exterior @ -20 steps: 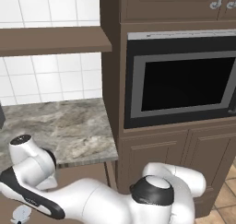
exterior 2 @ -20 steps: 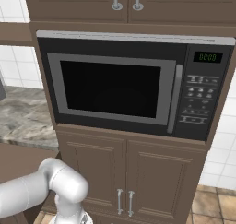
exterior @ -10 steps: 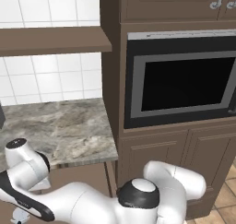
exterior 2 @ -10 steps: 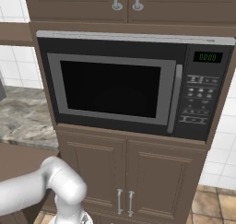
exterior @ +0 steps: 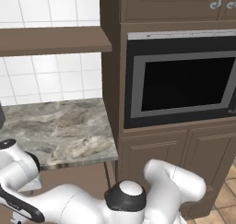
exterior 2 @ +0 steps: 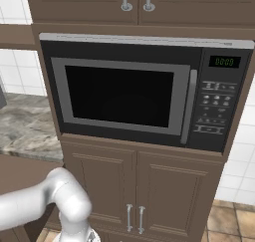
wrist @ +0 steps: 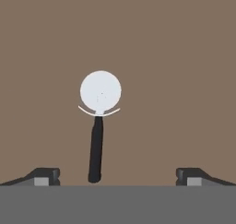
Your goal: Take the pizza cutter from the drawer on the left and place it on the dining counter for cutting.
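The pizza cutter (wrist: 98, 121) lies flat on the drawer's plain brown floor (wrist: 175, 71) in the hand view, its round silvery-white wheel toward the top and its short black handle pointing down toward me. My gripper (wrist: 118, 177) hovers over it, open, with the two dark fingertips (wrist: 44, 176) far apart at the bottom. The handle's end sits between the tips, closer to the left one, and nothing touches it. In the left base view my white arm (exterior: 92, 202) bends low to the left, below the worktop.
A short marble worktop (exterior: 55, 131) backed by white tiles sits at left. A built-in microwave (exterior 2: 134, 94) fills the tall dark-brown cabinet, with doors bearing vertical silver handles (exterior 2: 134, 217) beneath it and a brown shelf (exterior: 50, 39) above the worktop.
The arm's links have sunk lower and further left in the left base view. The kitchen itself has not shifted.
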Available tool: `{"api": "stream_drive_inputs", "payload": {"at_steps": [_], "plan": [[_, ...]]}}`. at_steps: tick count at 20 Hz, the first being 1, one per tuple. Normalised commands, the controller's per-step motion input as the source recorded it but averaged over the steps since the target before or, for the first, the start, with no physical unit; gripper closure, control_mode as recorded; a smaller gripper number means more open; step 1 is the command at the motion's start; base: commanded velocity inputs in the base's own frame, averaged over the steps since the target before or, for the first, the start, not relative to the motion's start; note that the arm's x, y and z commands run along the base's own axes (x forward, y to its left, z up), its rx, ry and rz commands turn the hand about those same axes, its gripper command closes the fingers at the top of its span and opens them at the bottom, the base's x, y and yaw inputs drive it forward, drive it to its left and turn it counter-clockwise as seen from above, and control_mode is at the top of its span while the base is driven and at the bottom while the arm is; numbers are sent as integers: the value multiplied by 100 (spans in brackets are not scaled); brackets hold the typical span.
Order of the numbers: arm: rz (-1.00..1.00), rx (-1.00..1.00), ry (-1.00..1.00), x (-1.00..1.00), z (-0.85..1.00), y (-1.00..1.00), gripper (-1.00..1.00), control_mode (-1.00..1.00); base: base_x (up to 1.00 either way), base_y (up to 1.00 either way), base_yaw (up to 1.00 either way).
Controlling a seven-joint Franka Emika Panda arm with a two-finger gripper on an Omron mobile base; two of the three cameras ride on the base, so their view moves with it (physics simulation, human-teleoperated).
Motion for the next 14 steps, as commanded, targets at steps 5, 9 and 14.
{"api": "stream_drive_inputs", "payload": {"at_steps": [5,9,14], "plan": [[0,0,0,7,-3,7,-100,-100,0,0,0],[0,0,0,2,-8,9,-100,-100,0,0,0],[0,0,0,0,-12,7,-100,-100,0,0,0]]}}
